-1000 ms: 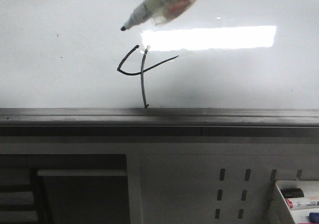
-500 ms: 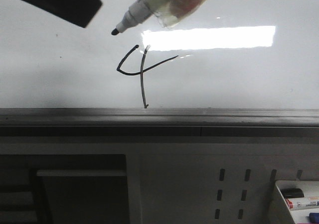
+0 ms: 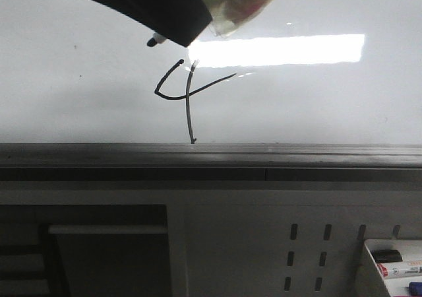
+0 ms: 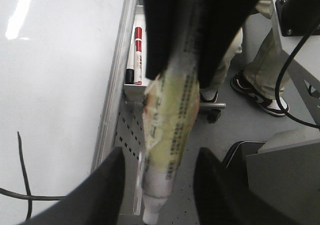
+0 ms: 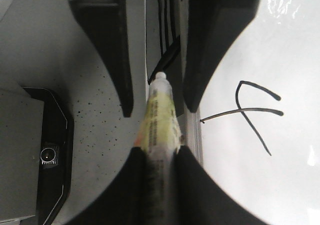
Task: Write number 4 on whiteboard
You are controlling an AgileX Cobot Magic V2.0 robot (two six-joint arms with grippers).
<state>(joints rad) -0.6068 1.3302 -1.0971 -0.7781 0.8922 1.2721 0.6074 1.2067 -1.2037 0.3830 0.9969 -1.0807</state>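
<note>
Glossy white, the whiteboard [image 3: 79,105] is throwing back a bright bar of light, and the number 4 [image 3: 186,92] is sitting low on it, its thin black stem running down almost to the grey rail [image 3: 211,153].

Just above the 4, the marker [image 3: 234,3] is hanging tilted, tip off the board. It looks light and stiff, a smooth plastic barrel wrapped in crinkled yellowish tape, probably slippery where bare; the taped middle seems the surest place to hold.

Right gripper [image 5: 160,157] is clamping that taped barrel between closed black fingers. Left gripper [image 4: 159,185] is half open and closing, its fingers spread either side of the marker's front end without touching it, apparently lining up to take it.
</note>
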